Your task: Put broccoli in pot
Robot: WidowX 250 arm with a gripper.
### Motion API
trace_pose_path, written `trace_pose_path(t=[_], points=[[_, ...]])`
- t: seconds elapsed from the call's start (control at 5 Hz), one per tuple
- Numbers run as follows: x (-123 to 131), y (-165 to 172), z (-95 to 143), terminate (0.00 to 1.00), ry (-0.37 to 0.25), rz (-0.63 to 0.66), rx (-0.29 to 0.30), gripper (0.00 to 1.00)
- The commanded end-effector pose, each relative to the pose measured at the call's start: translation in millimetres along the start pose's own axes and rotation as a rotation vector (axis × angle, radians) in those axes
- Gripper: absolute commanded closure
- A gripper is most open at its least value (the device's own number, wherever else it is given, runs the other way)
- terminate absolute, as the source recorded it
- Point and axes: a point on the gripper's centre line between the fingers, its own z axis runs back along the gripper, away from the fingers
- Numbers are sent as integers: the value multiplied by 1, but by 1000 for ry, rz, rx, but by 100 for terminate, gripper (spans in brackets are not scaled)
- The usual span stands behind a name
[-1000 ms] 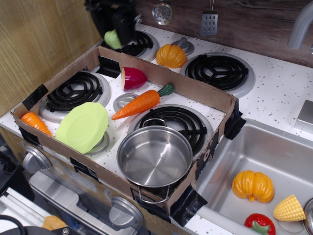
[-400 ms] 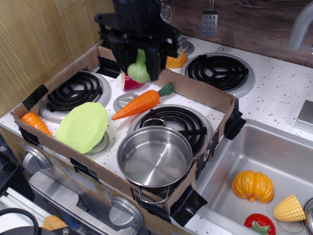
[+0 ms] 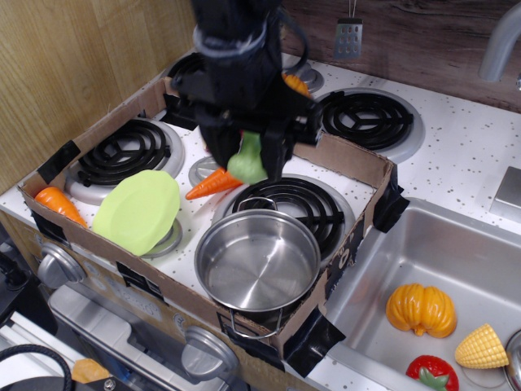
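Note:
My black gripper (image 3: 247, 163) is shut on the light-green broccoli (image 3: 247, 164) and holds it in the air above the stove, just behind the pot's far rim. The shiny steel pot (image 3: 257, 261) stands empty on the front right burner inside the cardboard frame, with a wire loop handle toward the front. The gripper and arm hide part of the long carrot and the things behind them.
A cardboard frame (image 3: 358, 167) encloses the stove area. Inside lie a lime-green plate (image 3: 137, 210), a long carrot (image 3: 208, 186) and a small carrot (image 3: 55, 204). A sink (image 3: 456, 269) at right holds a pumpkin (image 3: 420, 309), corn (image 3: 482, 347) and a tomato.
My gripper has carried the broccoli from the back left burner forward and right, lowering toward the pot. It now hides the red vegetable and most of the orange pumpkin behind.

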Motion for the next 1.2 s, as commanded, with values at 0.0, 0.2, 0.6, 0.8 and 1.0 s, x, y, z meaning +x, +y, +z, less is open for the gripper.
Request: trace_pose_path(t=[0.0, 0.2, 0.6, 0.8, 1.0], points=[[-12, 9, -18, 0, -31, 38, -4, 100], [-14, 6, -29, 0, -45, 49, -72, 0], [-2, 6, -41, 0, -28, 13, -151, 0], [6, 4, -35, 0, -13, 3, -144, 0], [6, 4, -35, 0, -13, 3, -144, 0]])
